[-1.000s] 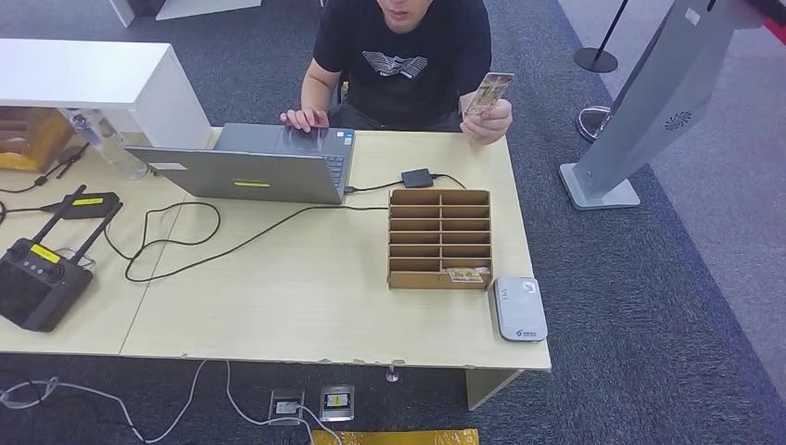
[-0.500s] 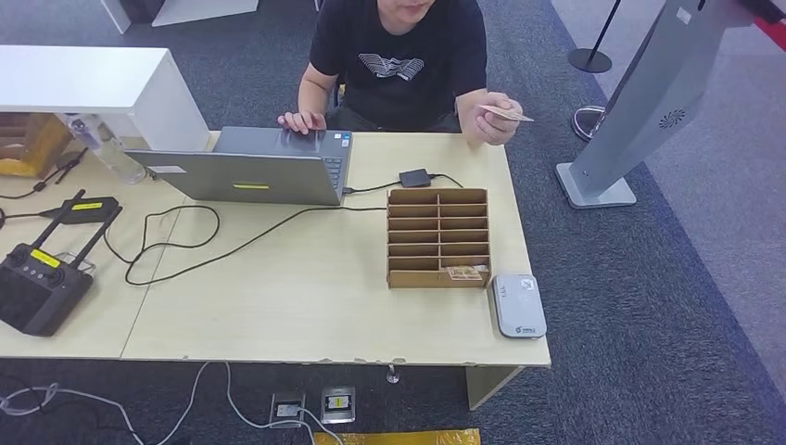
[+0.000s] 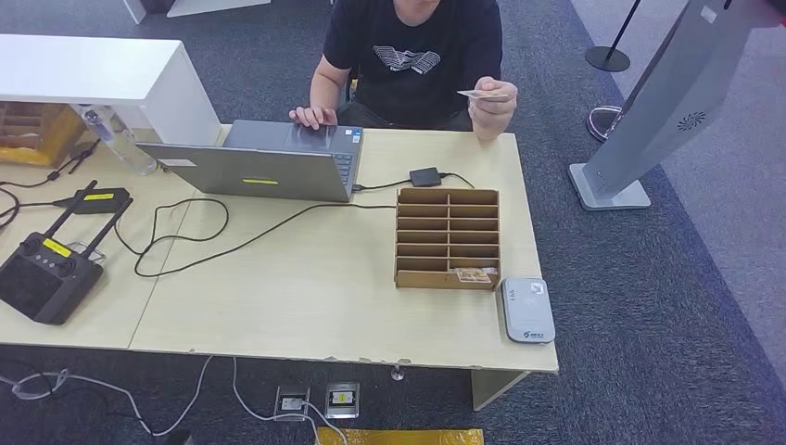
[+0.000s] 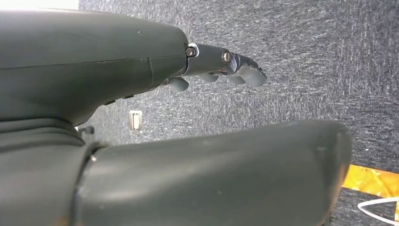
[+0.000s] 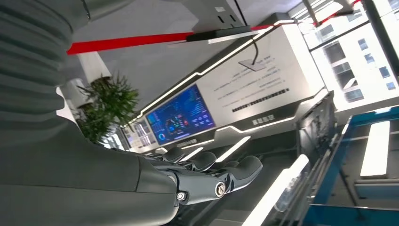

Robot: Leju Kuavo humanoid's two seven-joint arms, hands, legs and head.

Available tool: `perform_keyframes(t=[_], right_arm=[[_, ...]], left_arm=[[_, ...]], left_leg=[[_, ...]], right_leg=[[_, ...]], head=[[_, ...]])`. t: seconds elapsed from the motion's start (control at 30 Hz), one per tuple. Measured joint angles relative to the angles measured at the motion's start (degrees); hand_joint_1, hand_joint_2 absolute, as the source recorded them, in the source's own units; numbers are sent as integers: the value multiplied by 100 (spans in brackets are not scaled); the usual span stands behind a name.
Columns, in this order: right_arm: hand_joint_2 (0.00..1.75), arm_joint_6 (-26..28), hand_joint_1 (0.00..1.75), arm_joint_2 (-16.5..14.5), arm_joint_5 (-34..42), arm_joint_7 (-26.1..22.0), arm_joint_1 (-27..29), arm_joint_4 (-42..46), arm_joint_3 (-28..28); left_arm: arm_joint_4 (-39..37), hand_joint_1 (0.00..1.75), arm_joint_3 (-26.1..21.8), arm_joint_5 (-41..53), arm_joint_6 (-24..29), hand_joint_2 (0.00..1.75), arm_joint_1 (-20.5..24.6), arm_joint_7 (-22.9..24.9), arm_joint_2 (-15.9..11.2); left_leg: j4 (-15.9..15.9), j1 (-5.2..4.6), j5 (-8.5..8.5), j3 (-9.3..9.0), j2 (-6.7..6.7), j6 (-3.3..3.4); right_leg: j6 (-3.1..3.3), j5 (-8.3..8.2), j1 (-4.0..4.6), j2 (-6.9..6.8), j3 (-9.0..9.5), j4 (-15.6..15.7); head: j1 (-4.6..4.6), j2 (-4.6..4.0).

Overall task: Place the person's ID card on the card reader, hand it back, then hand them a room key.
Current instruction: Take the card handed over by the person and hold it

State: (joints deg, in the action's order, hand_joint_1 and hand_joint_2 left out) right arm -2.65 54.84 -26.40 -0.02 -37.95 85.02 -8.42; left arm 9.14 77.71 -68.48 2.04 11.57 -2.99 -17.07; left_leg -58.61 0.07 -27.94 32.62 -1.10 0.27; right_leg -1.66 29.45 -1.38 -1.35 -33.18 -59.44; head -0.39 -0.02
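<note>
Pale ID card (image 3: pixel 485 94) sits flat in the person's hand (image 3: pixel 492 107) beyond the counter (image 3: pixel 306 278); the hand-over hasn't begun. Right hand (image 5: pixel 207 176) and left hand (image 4: pixel 226 68), both empty with fingers apart, must reach; the card reader (image 3: pixel 526 310) waits.

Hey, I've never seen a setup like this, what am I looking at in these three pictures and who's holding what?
These come from a humanoid robot with two arms and many-fingered hands. The wide picture is its head camera, looking down at a desk. A seated person holds up an ID card. On the desk are a laptop, a cardboard organizer with a room key in its nearest slot, a white card reader and a black controller. The other two pictures come from wrist cameras. The left hand hangs over carpet, and the right hand points toward the room. Both hold nothing, fingers apart.
</note>
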Motion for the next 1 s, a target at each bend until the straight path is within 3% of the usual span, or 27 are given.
perform_keyframes(t=[0.13, 0.47, 1.0], right_arm=[[175, -108, 0, -14, -188, 144, -222, -1, -757], [175, -135, 0, -317, -508, 181, -91, -37, -2030], [175, 187, 0, -953, -424, -87, 125, -404, -2831]], left_arm=[[0, 0, 73, 23, -80, 0, -3, -2, -7], [0, 0, 162, 24, -73, 0, -3, -47, -7], [0, 0, 244, -113, 35, 0, -5, -44, 36]], left_leg=[[0, 5, -1, -2, 3, -1], [0, 10, -2, -5, 7, -4], [0, 12, -4, -7, 13, -7]], right_leg=[[0, 0, 4, 3, 3, 3], [3, -1, 10, 7, 2, 2], [6, 0, 11, 15, 0, 2]], head=[[1, 0], [-1, 0], [-1, 0]])
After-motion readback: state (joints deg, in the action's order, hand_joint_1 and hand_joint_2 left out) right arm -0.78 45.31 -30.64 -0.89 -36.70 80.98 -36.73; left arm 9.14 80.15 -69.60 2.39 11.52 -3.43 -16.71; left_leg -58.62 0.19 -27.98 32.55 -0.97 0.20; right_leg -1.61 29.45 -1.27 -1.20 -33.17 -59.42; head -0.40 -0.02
